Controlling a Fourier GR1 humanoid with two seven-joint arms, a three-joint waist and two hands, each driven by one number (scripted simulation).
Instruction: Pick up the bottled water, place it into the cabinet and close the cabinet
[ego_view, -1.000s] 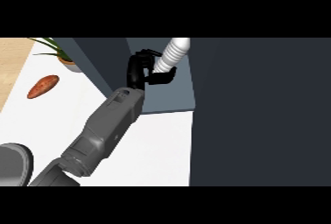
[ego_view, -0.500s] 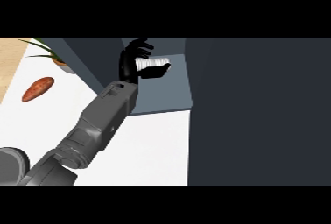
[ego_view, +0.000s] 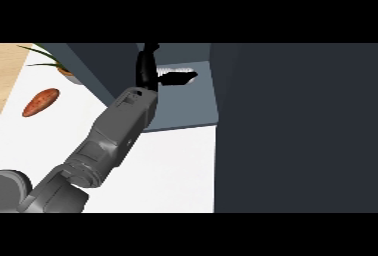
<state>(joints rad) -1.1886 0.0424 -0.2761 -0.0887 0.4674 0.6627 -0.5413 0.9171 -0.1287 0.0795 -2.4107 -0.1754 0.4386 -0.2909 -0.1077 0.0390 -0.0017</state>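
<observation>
The bottled water (ego_view: 181, 71) shows only as a small white ribbed patch inside the open cabinet (ego_view: 181, 112), low on its grey-blue shelf. My left hand (ego_view: 148, 70) reaches into the cabinet from the lower left. Its fingers (ego_view: 150, 55) point straight up and its thumb (ego_view: 177, 78) sticks out to the right, just under the bottle. The bottle sits in the gap between thumb and fingers, and most of it is hidden. My right hand shows nowhere.
The cabinet's dark door (ego_view: 295, 125) stands open and fills the right side of the view. On the white counter (ego_view: 170, 170) a reddish sweet potato (ego_view: 40, 101) lies at the left, with a potted plant (ego_view: 55, 62) behind it.
My left hand has carried the bottle deeper and lower into the cabinet. Its fingers have straightened from their curl round the bottle, which has gone from tilted to nearly hidden.
</observation>
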